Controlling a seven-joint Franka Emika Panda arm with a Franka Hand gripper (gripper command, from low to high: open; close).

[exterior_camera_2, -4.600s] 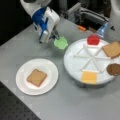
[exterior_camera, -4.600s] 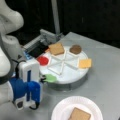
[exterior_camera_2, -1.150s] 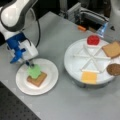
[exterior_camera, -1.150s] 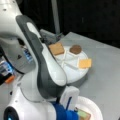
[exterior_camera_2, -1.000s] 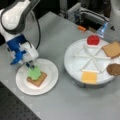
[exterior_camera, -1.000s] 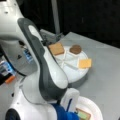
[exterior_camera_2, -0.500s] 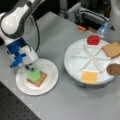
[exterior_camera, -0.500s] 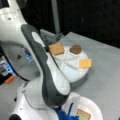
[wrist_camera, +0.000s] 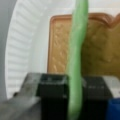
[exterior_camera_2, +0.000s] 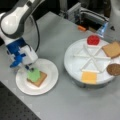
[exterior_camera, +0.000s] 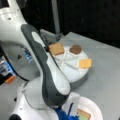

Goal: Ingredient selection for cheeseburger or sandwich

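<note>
In a front view my gripper [exterior_camera_2: 28, 68] hangs over the left side of the round white plate [exterior_camera_2: 51, 72]. It is shut on the green lettuce [exterior_camera_2: 33, 74], which rests against a toast square [exterior_camera_2: 42, 79] on that plate. The wrist view shows the lettuce [wrist_camera: 76, 60] edge-on between my black fingers [wrist_camera: 53, 92], with the toast [wrist_camera: 100, 50] right behind it. On the sectioned white tray [exterior_camera_2: 68, 62] lie the red tomato [exterior_camera_2: 93, 39], a second toast [exterior_camera_2: 111, 49], the brown patty [exterior_camera_2: 114, 69] and the yellow cheese [exterior_camera_2: 89, 77].
My arm [exterior_camera: 45, 75] fills the left and middle of a front view, hiding most of the plate [exterior_camera: 93, 105]. Behind the tray stand grey equipment [exterior_camera_2: 85, 15] and a small orange piece [exterior_camera_2: 81, 28]. A dark perforated board [exterior_camera_2: 15, 110] borders the table at the lower left.
Since 4.6 s ago my gripper carried the lettuce from beside the tray to the plate with the toast. Over the last second it has stayed at the toast, barely moving.
</note>
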